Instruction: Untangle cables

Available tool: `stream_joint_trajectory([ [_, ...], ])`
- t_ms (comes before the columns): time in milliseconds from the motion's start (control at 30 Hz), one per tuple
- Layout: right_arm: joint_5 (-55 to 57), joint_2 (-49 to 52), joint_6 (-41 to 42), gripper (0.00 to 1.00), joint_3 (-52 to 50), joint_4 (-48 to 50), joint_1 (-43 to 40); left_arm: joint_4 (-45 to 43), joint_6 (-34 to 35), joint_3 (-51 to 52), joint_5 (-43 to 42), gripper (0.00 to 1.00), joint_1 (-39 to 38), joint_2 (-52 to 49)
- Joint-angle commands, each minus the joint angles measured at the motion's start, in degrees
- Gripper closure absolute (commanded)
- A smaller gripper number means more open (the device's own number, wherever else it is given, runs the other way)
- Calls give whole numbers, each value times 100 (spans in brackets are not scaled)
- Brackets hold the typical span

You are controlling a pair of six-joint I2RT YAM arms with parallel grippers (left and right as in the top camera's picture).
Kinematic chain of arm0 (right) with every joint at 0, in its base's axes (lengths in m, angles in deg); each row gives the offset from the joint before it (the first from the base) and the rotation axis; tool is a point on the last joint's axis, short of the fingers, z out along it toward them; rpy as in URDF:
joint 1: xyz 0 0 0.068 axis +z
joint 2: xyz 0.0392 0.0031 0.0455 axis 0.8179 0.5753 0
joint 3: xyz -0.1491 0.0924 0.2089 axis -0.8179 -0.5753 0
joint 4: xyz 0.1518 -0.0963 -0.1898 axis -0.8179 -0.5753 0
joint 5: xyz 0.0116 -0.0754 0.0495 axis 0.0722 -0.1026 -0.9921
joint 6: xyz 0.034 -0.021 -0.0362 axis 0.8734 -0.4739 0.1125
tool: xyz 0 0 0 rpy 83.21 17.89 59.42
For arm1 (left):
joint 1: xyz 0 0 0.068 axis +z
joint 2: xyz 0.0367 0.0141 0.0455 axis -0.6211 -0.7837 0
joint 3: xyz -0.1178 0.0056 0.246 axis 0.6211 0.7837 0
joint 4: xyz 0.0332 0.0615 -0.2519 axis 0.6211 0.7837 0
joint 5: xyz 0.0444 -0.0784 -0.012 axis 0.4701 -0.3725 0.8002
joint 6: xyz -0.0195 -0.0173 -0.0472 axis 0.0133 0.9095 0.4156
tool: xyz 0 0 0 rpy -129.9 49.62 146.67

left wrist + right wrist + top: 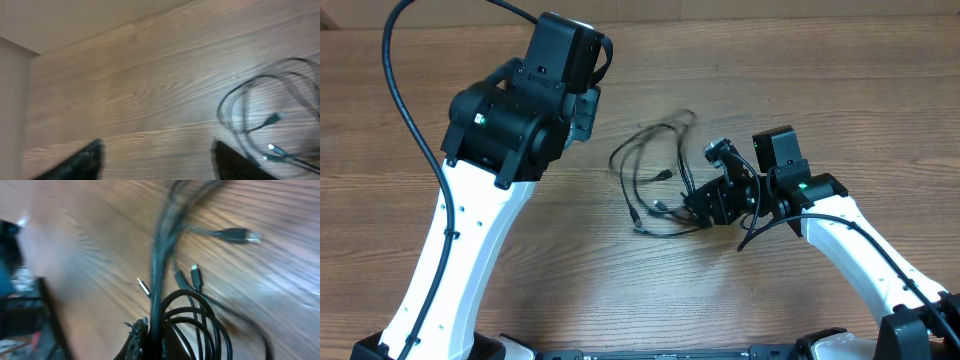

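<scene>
1. Hidden parts: in the overhead view the left gripper's [156, 150] fingertips are covered by its own black wrist housing. The fingertips of the right gripper [150, 337] are lost in a dark knot of cord.
2. Blur: both wrist views are smeared. In the right wrist view the left margin holds dark shapes that cannot be identified.
3. Cut-off: in the left wrist view the cables [655, 185] run off the right edge of the frame. In the right wrist view they run off the top and bottom edges.
4. Left gripper state: the jaws stand wide apart, with only wood between the two dark fingers [82, 162]. They are not in contact with the cables, which lie to the right of the right-hand finger.
5. Right gripper state: the jaws are clamped on a bunch of the cables, and coiled loops bulge just beside the grip.
6. Cable location: the cables lie at the table [800, 60] centre. Thin loops spread from the right gripper toward the left gripper. Several small plugs [240, 235] lie loose on the wood.
7. Edges: the left wrist view shows the table's far edge running diagonally across the upper left, with a pale surface [75, 20] beyond it.
8. Open room: bare wood extends above and right of the cables. More bare wood lies below them, between the two arms.
</scene>
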Motion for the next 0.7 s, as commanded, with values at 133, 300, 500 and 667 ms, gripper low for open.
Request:
stream_joint_trajectory([
  [133, -1414, -13, 697, 96, 2, 273, 4, 9, -74, -105, -697, 12, 31, 57],
  [300, -2435, -13, 2551, 96, 2, 2114, 4, 184, -304, -105, -1473, 11, 31, 48],
  [500, -2433, -13, 5198, 96, 2, 4723, 4, 529, -315, -105, -2201, 17, 31, 46],
  [667, -2312, -13, 6572, 96, 2, 6542, 4, 660, -560, -105, -2994, 23, 20, 46],
])
